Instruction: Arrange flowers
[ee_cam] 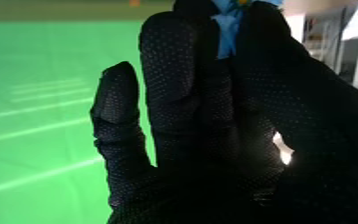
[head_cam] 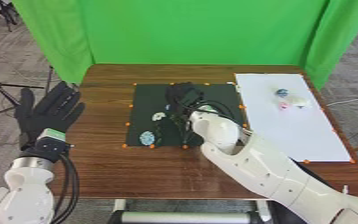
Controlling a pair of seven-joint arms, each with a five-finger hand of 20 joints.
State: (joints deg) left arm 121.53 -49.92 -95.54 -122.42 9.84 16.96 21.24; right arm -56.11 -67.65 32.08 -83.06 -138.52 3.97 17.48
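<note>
Brown table laid for flowers, dark mat as the apparent backing

Orange dots edged the mat, probably to fix or mark its place. On the mat's near left part lay a pale blue flower, with a white flower beyond, spaced apart as if to give each its own room. Left of the mat, the left hand was open, fingers straight, presumably clear of the work. Over the mat's far part, the right hand pinched a blue flower at its fingertips, a hold that seemed meant for careful placing. Right of the mat, 3 blooms sat on a white board, likely a supply within reach. Behind the mat hung a green curtain.
</note>
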